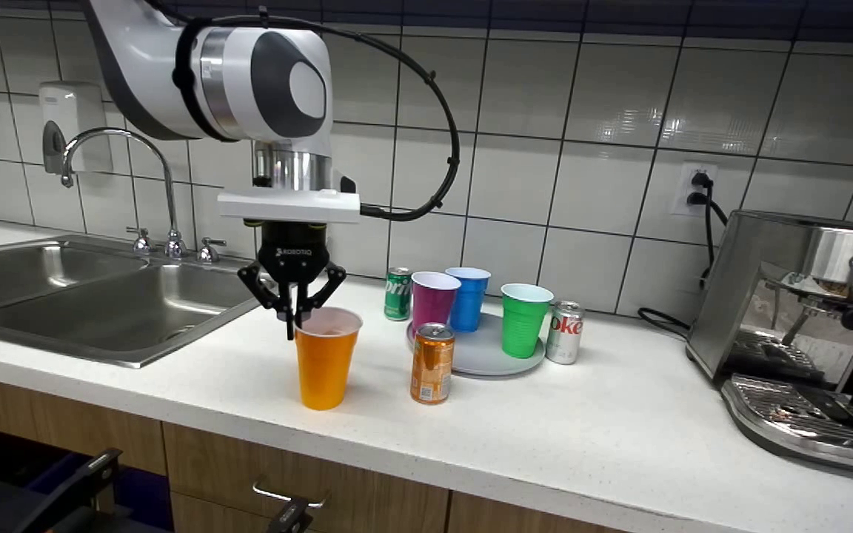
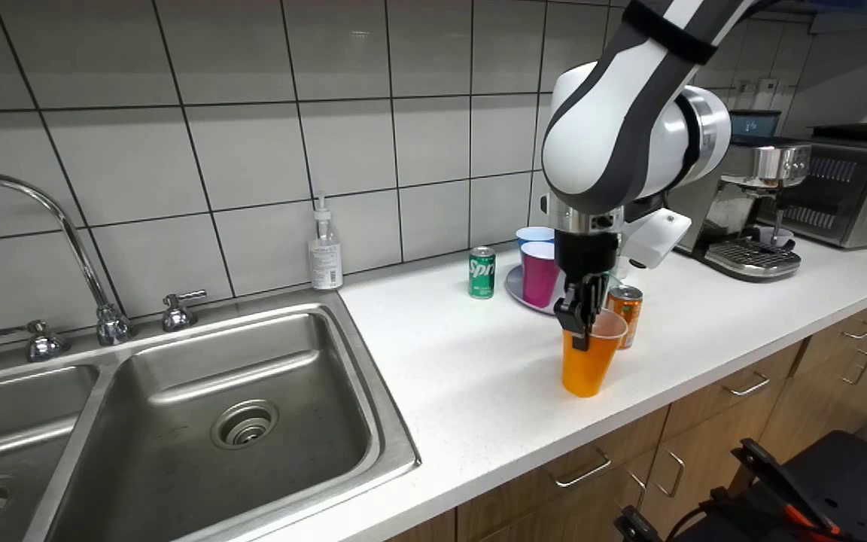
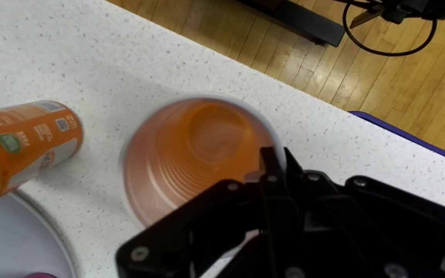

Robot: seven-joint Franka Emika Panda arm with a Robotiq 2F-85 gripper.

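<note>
A steel sink point(image 1: 119, 318) sits in the speckled white counter point(image 1: 619, 429). Rightward, the gripper point(image 1: 296, 326) is clamped across the rim of a ribbed, tapering orange plastic cup point(image 1: 325, 370), which stands below it, near the counter's front edge. Further right in an exterior view come a cylindrical orange can point(image 1: 432, 364) and a round grey plate point(image 1: 484, 361).

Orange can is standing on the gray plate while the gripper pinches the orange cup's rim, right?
Not quite: the orange can stands on the counter, beside the gray plate; the wrist view shows its base off the plate. The gripper does pinch the rim of the orange cup.
</note>
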